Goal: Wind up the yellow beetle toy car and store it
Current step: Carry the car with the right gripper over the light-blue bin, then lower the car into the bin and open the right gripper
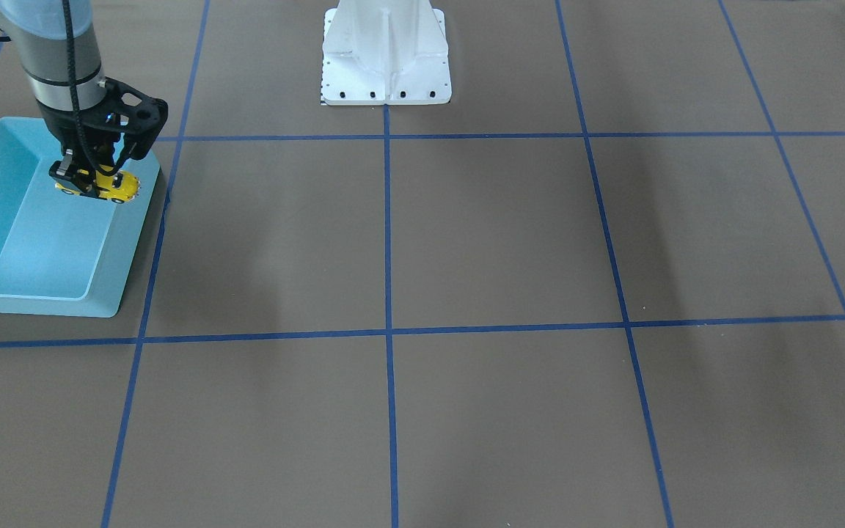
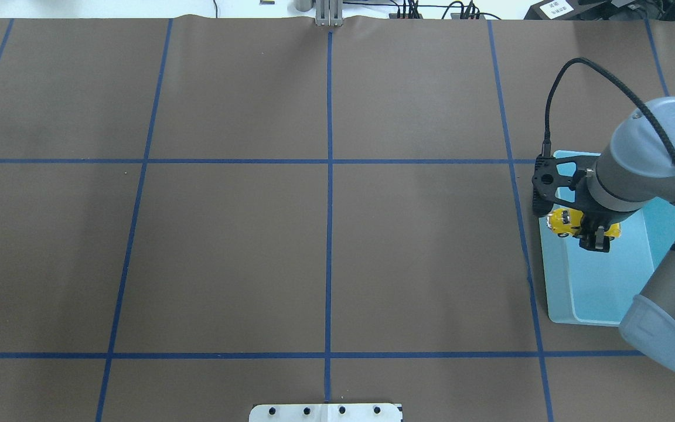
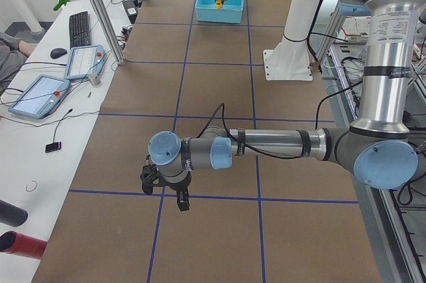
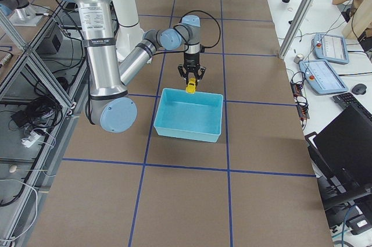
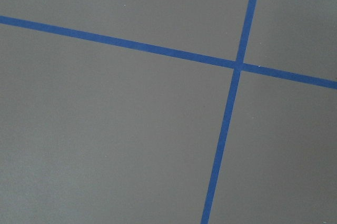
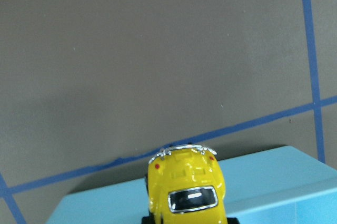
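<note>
no brand or label can be read; the lettering on the grey arm sleeves and a white sign past the desk's far edge are too small to make out; the desk (image 1: 503, 235) is covered in a matte brown sheet, ruled into big squares by blue tape lines (image 5: 226, 124); a glossy white base plate (image 1: 386, 73) with a row of dark bolt holes sits at the middle of the robot's edge.

a light blue bin (image 2: 557, 281), smooth plastic, rectangular with rounded corners and sloped walls, stands close to the desk's right edge, roughly midway between the near and far edges; the right gripper (image 2: 585, 225), black and skeletal in build, is clamped on the yellow beetle toy car (image 2: 563, 221), one finger on each flank; the car is glossy, rounded, with a dark chrome-framed rear window, two small red tail lights and a silver bumper, plain in the right wrist view (image 6: 187, 190); it hangs level over the bin's rim on the side toward the desk's middle, off the bin's floor, part of it out past the wall.

the left gripper (image 3: 166, 190) hangs low over a tape line near the desk's left edge; whether its fingers are apart or together cannot be told; its wrist camera shows only brown sheet and crossed tape.
</note>
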